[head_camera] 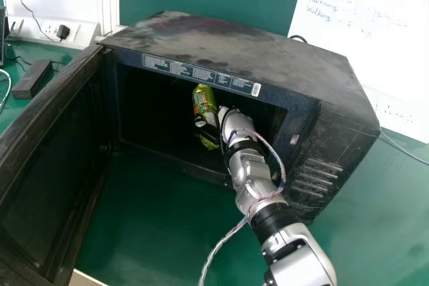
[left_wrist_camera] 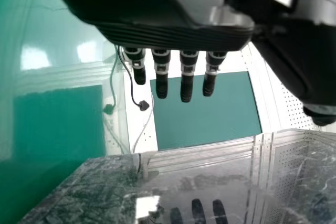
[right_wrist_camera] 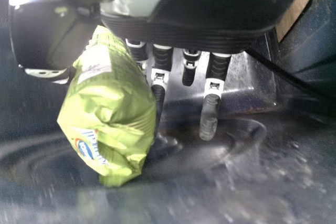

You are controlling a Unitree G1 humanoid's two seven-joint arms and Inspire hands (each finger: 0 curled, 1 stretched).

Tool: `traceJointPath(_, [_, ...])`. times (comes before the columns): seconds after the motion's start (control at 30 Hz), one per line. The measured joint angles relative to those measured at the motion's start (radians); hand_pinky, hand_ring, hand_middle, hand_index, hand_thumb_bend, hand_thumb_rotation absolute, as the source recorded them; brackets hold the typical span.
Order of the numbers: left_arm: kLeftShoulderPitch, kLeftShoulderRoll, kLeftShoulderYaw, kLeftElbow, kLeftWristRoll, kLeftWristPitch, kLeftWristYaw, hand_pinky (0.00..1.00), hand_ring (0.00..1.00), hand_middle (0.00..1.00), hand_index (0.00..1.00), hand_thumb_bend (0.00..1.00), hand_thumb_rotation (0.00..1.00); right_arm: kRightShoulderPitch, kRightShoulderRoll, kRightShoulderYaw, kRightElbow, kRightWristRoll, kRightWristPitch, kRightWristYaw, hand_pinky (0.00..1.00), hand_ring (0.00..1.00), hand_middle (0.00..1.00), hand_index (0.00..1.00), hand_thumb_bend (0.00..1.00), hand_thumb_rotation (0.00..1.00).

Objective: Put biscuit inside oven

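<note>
Toward the near edge of the desk point(head_camera: 154, 209), the right arm point(head_camera: 281, 232) comes in from the head view's bottom edge, wires point(head_camera: 281, 165) looped along it, and runs forward into the oven point(head_camera: 221, 38). The oven's door point(head_camera: 47, 185) stands wide open on the robot's left, reaching back toward the desk's near edge. The left hand point(left_wrist_camera: 157, 32) hangs idle above a glossy surface that mirrors it; its fingers point(left_wrist_camera: 187, 82) are straight and slightly apart.

Beyond the door, past the oven's front lip, the right hand point(head_camera: 234, 122) is inside the cavity. It has the green biscuit packet point(head_camera: 204, 102) clamped between thumb and nearest fingers, while the outer fingers point(right_wrist_camera: 208, 119) sit apart, off the wrapper. Below is the oven floor with its round recess point(right_wrist_camera: 252, 129); I cannot tell whether the packet's lower end touches it.

Farther back, toward the desk's far left corner, lie a black adapter point(head_camera: 31, 80) and, behind it, a socket strip point(head_camera: 47, 28) with a plug point(head_camera: 63, 31) in it. A whiteboard point(head_camera: 369, 25) with handwriting stands behind the oven on the right.

The step in hand looks to be the placing: the packet is in but not released. Next, the hand should settle it on the floor, spread thumb and fingers, then draw straight back without dragging the wrapper or knocking the frame.
</note>
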Motion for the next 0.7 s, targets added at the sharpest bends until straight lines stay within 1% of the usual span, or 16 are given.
traceJointPath(0.03, [0.000,0.000,0.000,0.000,0.000,0.000,-0.001,0.93,0.94,0.95,0.97,0.45,1.00,-0.005,0.000,0.007,-0.001,-0.001,0.015,0.011,0.62,0.64,0.65,0.79,0.79,0.21])
traceJointPath(0.07, [0.000,0.000,0.000,0.000,0.000,0.000,-0.002,0.93,0.94,0.95,0.96,0.45,1.00,-0.007,0.000,0.011,-0.003,-0.002,0.026,0.015,0.63,0.66,0.68,0.81,0.82,0.24])
traceJointPath(0.17, [0.000,0.000,0.000,0.000,0.000,0.000,-0.003,0.93,0.94,0.95,0.96,0.46,1.00,-0.007,0.000,0.022,-0.010,-0.001,0.041,0.016,0.66,0.70,0.72,0.82,0.85,0.31])
traceJointPath(0.27, [0.000,0.000,0.000,0.000,0.000,0.000,-0.003,0.93,0.94,0.95,0.96,0.46,1.00,-0.007,0.000,0.027,-0.036,-0.001,0.060,0.028,0.64,0.68,0.73,0.82,0.86,0.36])
traceJointPath(0.37, [0.001,0.000,0.000,0.000,0.000,0.000,-0.003,0.93,0.94,0.95,0.96,0.46,1.00,-0.007,-0.001,0.035,-0.063,-0.001,0.080,0.049,0.61,0.65,0.70,0.82,0.87,0.39])
traceJointPath(0.43, [0.001,0.000,0.000,-0.001,0.000,0.000,-0.003,0.93,0.93,0.95,0.96,0.46,1.00,-0.006,-0.003,0.043,-0.082,-0.002,0.088,0.054,0.61,0.66,0.70,0.83,0.87,0.42])
traceJointPath(0.53, [0.001,0.000,0.000,-0.001,0.000,0.000,-0.002,0.93,0.93,0.94,0.96,0.47,1.00,-0.006,-0.004,0.053,-0.096,-0.004,0.098,0.065,0.65,0.72,0.75,0.84,0.89,0.46])
traceJointPath(0.67, [0.001,0.000,0.000,-0.001,0.000,0.001,-0.002,0.94,0.94,0.94,0.96,0.47,0.99,0.004,-0.005,0.060,-0.134,-0.007,0.124,0.075,0.77,0.85,0.88,0.88,0.92,0.53])
traceJointPath(0.7, [0.001,0.000,0.000,-0.001,0.000,0.001,-0.001,0.93,0.94,0.95,0.96,0.48,0.99,0.007,-0.005,0.061,-0.145,-0.007,0.135,0.079,0.78,0.86,0.89,0.88,0.92,0.54])
